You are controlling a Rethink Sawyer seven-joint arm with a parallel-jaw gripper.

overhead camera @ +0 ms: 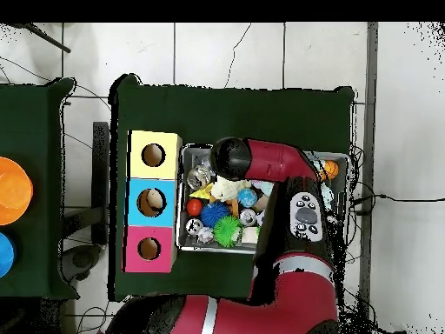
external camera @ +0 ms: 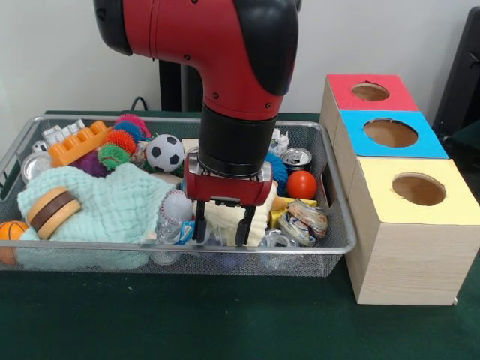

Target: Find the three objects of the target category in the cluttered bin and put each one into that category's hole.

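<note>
My gripper (external camera: 223,225) hangs open over the near middle of the wire bin (external camera: 90,250), its fingertips down among the clutter and nothing held between them. Right behind the fingers lies a cream-coloured soft item (external camera: 225,217). A white ball (external camera: 178,204) and a clear plastic bottle (external camera: 166,229) sit just left of the gripper. A red ball (external camera: 301,184), a crushed can (external camera: 304,219) and an upright can (external camera: 297,157) lie to its right. A soccer ball (external camera: 165,152) is farther back. In the overhead view the arm (overhead camera: 261,161) hides the gripper.
A mint cloth (external camera: 105,206) with a brown and cream disc toy (external camera: 52,211) fills the bin's left part, with an orange ball (external camera: 10,231) at its corner. Spiky balls (external camera: 120,142) and an orange brick (external camera: 79,144) lie behind. Right of the bin stand boxes with red (external camera: 370,91), blue (external camera: 390,133) and yellow (external camera: 418,189) holes.
</note>
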